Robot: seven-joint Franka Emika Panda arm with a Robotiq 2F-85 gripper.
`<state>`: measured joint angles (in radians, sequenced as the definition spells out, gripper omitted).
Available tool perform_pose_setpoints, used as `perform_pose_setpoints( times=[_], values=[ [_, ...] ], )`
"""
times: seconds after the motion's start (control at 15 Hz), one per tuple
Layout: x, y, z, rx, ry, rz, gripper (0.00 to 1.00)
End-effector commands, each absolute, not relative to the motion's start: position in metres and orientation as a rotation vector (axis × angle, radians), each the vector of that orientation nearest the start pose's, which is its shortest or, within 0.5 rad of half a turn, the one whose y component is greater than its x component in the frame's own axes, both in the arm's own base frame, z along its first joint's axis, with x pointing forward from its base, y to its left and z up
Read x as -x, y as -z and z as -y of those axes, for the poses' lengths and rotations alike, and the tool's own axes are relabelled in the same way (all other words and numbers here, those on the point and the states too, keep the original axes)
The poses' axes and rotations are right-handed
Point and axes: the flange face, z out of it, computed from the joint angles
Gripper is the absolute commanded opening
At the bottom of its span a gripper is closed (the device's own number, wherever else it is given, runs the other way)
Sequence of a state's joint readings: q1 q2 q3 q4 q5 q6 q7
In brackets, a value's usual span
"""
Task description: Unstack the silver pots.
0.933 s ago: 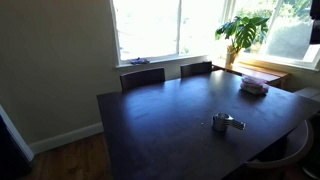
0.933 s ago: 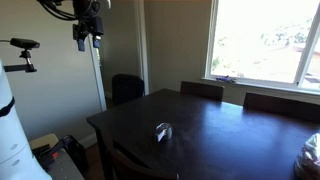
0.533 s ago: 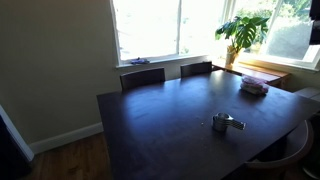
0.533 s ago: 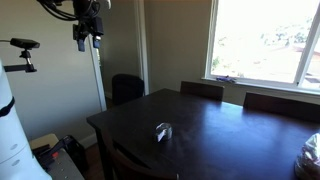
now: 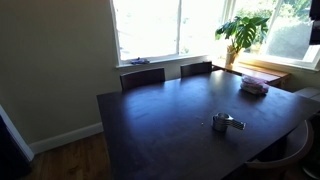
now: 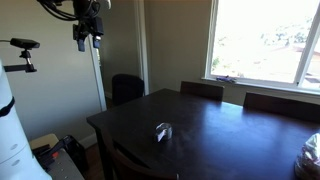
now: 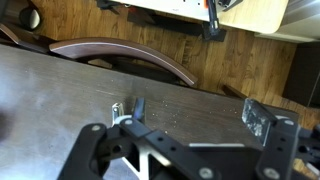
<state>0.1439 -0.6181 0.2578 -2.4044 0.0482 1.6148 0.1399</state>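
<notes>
The arm was way up high past the table's [image 5: 150,120] corner, gripper [image 6: 88,38] pointing down, jaws spread wide and holding nothing. The silver pots [image 5: 227,123] sat clustered on the tabletop, well apart from it.

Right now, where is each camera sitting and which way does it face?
Exterior view: high above the table, facing the windows; pots mid-right; a dark bit of the robot shows at the top right edge.
Exterior view: off a table corner, facing across it to the window; arm and jaws top left, high.
Wrist view: looks down past the open jaws at pots, chair and floor.
Shared: all three show the pots on the table.
</notes>
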Motion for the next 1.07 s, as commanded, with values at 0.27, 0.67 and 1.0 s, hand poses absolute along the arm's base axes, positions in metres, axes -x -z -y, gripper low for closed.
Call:
perform_pose_setpoints(
  times=[0.27,0.67,1.0],
  values=[
    [-0.311,-0.493,-0.181,3.254,-0.270,0.331,1.00],
    [-0.316,-0.509,-0.151,3.259,-0.258,0.319,1.00],
    [-0.316,-0.502,-0.158,3.264,-0.282,0.349,1.00]
  ],
)
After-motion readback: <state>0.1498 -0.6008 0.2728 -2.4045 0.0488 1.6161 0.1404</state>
